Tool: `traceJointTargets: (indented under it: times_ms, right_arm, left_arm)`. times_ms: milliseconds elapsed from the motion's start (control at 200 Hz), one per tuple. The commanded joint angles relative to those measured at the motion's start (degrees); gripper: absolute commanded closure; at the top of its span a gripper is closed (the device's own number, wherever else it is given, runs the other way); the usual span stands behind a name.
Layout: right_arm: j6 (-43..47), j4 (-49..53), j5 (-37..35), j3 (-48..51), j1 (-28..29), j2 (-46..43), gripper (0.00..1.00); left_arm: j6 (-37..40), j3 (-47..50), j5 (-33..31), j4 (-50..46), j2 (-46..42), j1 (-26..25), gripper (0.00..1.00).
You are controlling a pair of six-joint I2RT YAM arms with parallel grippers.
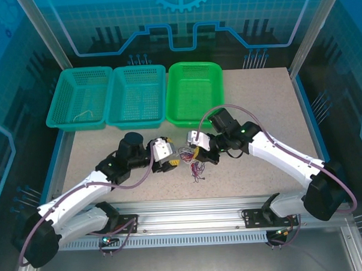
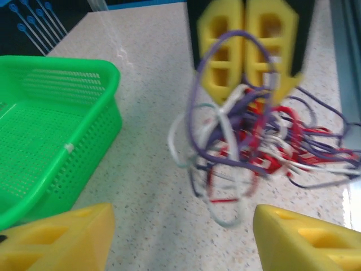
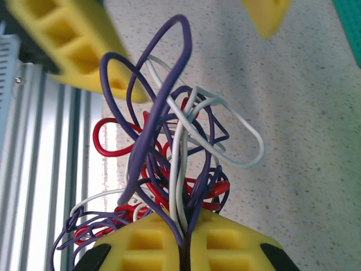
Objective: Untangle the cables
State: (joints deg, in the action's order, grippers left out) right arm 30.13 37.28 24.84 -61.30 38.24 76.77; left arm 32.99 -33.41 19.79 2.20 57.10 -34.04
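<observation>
Table (image 1: 110,156): speckled beige top, sitting inside a blue-panelled enclosure. An aluminium rail (image 1: 191,222) is running along its near edge. The green basket (image 1: 194,93) is standing at the far edge, with two teal baskets (image 1: 137,95) lining up to its left.

The cables (image 3: 169,152), a knot of purple, red and white strands, are hanging just on the near side of the green basket, with the lower loops clear of the table.

The right hand (image 3: 185,248) is reaching in from the basket's near right. Its fingers are pressing together on the knot, pinching strands between them.

The left hand (image 2: 181,226) is pointing at the knot from the basket's near left. Its fingers are standing wide apart and gripping nothing.
</observation>
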Motion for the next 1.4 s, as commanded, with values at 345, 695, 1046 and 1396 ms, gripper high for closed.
traceJointTargets:
  times_ms: [345, 695, 1046, 1396]
  right_arm:
    - [-2.87, -1.59, 5.18, -0.39, 0.17, 0.55, 0.88]
    - [-27.84, -21.88, -25.17, 17.31, 3.27, 0.97, 0.71]
    - [-38.30, -26.82, -21.49, 18.38, 3.88, -2.44, 0.36]
    - [-50.72, -47.01, -29.10, 19.80, 8.13, 6.42, 0.32]
  left_arm:
    - [-0.78, 0.60, 2.88, 9.35, -0.22, -0.46, 1.00]
    - [-17.30, 4.73, -3.66, 18.32, -3.83, -0.04, 1.00]
    - [-27.91, 6.54, -1.96, 26.55, 3.38, -0.46, 1.00]
    - [-29.27, 4.17, -1.54, 24.74, 3.06, -0.57, 1.00]
